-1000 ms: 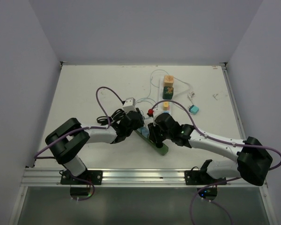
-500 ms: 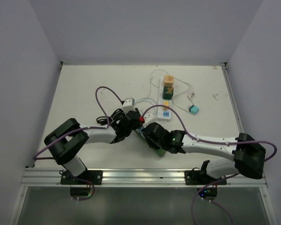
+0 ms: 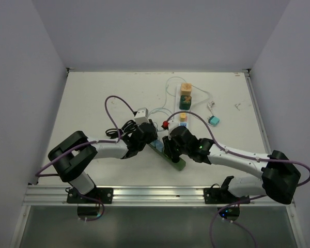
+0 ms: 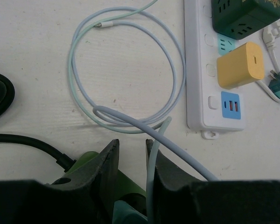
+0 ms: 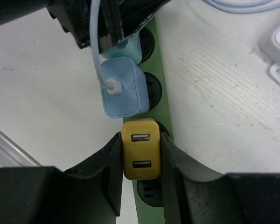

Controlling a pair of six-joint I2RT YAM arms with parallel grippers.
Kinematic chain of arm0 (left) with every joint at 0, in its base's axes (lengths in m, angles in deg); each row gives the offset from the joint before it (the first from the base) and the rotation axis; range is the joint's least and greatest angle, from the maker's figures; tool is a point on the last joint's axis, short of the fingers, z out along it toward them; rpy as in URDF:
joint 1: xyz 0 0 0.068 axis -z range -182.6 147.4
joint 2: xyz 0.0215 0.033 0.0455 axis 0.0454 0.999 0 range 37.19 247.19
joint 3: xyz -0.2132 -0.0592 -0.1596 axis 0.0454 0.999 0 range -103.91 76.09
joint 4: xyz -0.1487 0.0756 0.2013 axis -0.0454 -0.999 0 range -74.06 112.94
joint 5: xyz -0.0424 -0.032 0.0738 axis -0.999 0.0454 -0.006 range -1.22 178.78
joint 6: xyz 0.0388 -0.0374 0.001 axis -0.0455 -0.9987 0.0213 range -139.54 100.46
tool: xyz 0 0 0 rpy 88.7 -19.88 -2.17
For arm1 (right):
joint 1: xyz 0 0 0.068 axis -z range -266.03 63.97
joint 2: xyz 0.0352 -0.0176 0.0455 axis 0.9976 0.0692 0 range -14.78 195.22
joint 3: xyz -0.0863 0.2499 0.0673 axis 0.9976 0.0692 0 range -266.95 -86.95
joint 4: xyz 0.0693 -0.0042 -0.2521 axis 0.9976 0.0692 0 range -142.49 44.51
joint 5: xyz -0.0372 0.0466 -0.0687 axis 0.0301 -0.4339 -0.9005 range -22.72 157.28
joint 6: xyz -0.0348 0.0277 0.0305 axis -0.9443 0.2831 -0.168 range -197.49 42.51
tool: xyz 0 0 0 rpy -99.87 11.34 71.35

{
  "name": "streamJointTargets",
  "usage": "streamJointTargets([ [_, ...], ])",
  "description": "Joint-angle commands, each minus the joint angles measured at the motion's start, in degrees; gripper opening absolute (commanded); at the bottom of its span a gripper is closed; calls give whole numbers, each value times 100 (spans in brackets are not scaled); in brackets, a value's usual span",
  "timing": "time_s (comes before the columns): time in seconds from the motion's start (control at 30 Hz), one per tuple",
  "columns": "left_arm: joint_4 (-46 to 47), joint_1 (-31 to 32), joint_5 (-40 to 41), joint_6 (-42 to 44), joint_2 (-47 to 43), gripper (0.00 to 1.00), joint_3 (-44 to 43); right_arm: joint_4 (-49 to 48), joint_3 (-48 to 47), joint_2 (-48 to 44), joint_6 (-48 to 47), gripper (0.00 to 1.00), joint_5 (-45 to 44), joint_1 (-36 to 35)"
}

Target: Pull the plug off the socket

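A green power strip [image 3: 178, 164] lies slanted at the table's front middle; it also shows in the right wrist view [image 5: 148, 215]. A yellow USB plug [image 5: 140, 156] sits in it, next to a light blue plug [image 5: 122, 88] with a white cable. My right gripper [image 5: 140, 136] is shut on the yellow plug, a finger on each side; it stands over the strip in the top view [image 3: 170, 150]. My left gripper [image 4: 129, 147] stands over the strip's far end [image 3: 152, 138], its fingers closed around a teal plug [image 5: 127, 49] seated there.
A white power strip [image 4: 200, 93] with a yellow plug [image 4: 240, 65] and a dark green cube [image 4: 247, 16] lies behind. Loose pale cables [image 4: 130, 60] loop beside it. A black cord [image 4: 0, 95] lies left. A teal plug [image 3: 214, 120] lies at the right.
My right arm swung toward the near left half a second ago and is back over the green strip, still on the yellow plug. My left arm has barely moved.
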Motion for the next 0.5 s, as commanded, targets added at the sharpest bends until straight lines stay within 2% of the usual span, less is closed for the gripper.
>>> streamJointTargets([
  [0.0,-2275,41,3,479,433,0,561,-359,-750,99,-196,0,-2279,-615],
  [0.07,-2345,41,20,462,477,0,482,-314,-874,214,-205,0,-2763,-1115],
  [0.17,-2389,41,20,444,600,0,429,-296,-980,382,-144,0,-3151,-1355],
  [0.4,-2398,41,20,444,600,0,447,-375,-743,382,-12,0,-3424,-1356],
  [0.47,-2398,41,20,453,600,0,455,-393,-691,173,58,0,-3119,-1155],
])
